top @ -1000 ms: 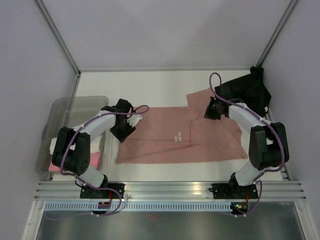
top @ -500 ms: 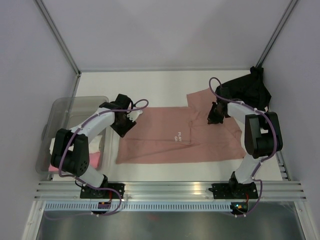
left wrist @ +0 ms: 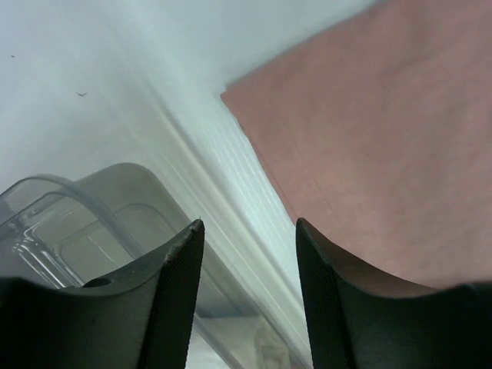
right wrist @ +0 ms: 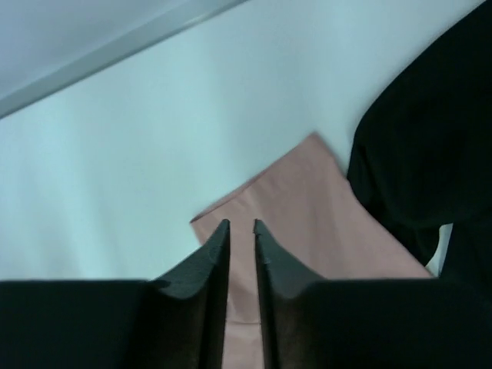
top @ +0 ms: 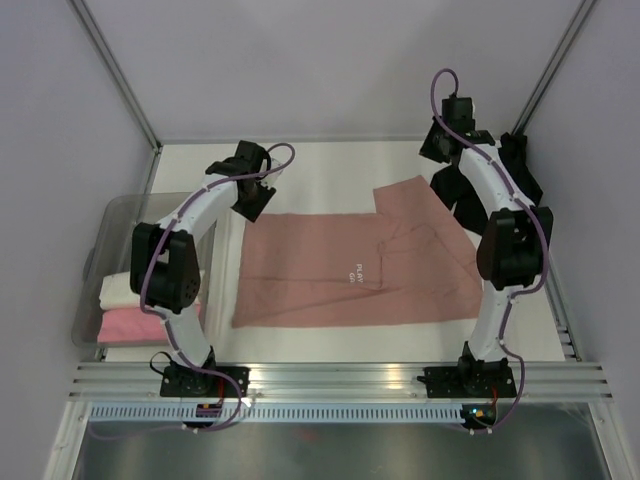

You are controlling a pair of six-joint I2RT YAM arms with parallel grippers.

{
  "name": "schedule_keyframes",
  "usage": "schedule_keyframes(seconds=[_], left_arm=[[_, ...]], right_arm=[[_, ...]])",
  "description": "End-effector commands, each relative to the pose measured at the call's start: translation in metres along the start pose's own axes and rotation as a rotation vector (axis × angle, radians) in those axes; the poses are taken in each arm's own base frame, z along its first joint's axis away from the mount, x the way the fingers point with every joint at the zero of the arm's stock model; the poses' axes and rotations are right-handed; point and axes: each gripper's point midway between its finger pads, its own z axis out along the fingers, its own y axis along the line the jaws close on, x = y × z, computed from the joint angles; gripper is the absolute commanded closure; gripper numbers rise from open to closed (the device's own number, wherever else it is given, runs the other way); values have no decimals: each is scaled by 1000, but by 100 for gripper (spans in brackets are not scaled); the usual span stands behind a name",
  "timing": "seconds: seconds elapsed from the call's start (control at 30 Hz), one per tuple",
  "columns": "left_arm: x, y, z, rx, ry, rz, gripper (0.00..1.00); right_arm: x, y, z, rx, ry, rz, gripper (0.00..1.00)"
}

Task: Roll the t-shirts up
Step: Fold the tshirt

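The salmon-pink t-shirt [top: 350, 270] lies spread flat in the middle of the table, its white chest print facing up. A black t-shirt [top: 470, 200] is bunched at the back right, partly behind the right arm. My left gripper [top: 250, 197] hovers above the pink shirt's far left corner [left wrist: 384, 138], open with nothing between its fingers [left wrist: 178, 269]. My right gripper [top: 440, 148] is raised above the pink sleeve [right wrist: 307, 207], its jaws a narrow gap apart and empty, with the black shirt [right wrist: 430, 154] to its right.
A translucent grey bin [top: 112, 225] stands at the left edge, holding a cream roll [top: 125, 290] and a bright-pink roll [top: 130, 325]. The bin's rim [left wrist: 69, 215] shows under the left gripper. Metal frame posts rise at both back corners.
Both arms have lifted off the pink shirt and swung toward the back of the table. The right gripper has parted slightly. The shirt lies as it did before.
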Motion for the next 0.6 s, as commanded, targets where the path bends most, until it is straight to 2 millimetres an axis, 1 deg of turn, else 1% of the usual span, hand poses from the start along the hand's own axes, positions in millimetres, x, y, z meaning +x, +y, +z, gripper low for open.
schedule_keyframes(seconds=[0.0, 0.03, 0.07, 0.1, 0.13, 0.17, 0.2, 0.23, 0.27, 0.3, 0.33, 0.37, 0.43, 0.5, 0.57], left_arm=[[-4, 18, 19, -51, 38, -88, 42], [-4, 20, 24, -53, 45, -98, 42], [-8, 23, 26, -54, 42, -106, 41], [-8, 22, 31, -27, 39, -113, 41], [-6, 18, 41, -2, 54, -117, 41], [-7, 18, 44, 13, 51, -124, 41], [-8, 21, 48, 22, 49, -134, 42], [-9, 22, 51, 20, 54, -143, 42], [-6, 21, 59, 27, 71, -143, 42], [-9, 24, 61, 25, 64, -148, 41], [-9, 24, 63, 29, 68, -148, 41], [-9, 23, 68, 37, 77, -148, 41], [-6, 21, 72, 50, 90, -144, 41], [0, 17, 80, 74, 111, -149, 41], [4, 16, 84, 90, 123, -160, 41]], right_arm=[[17, -29, 49, 132, 77, -26, 72], [18, -32, 58, 150, 82, -31, 69], [33, -43, 79, 184, 119, -43, 66], [24, -41, 85, 186, 103, -47, 63], [37, -49, 103, 197, 135, -47, 62], [38, -51, 109, 197, 143, -44, 62], [30, -46, 112, 184, 129, -41, 60], [38, -56, 125, 211, 141, -46, 58], [39, -58, 129, 219, 139, -53, 56], [36, -60, 133, 226, 127, -61, 51], [45, -66, 141, 241, 144, -70, 50], [47, -72, 144, 251, 150, -74, 49], [62, -79, 151, 265, 188, -104, 49], [72, -77, 152, 226, 232, -141, 52], [73, -73, 150, 203, 242, -164, 53]])
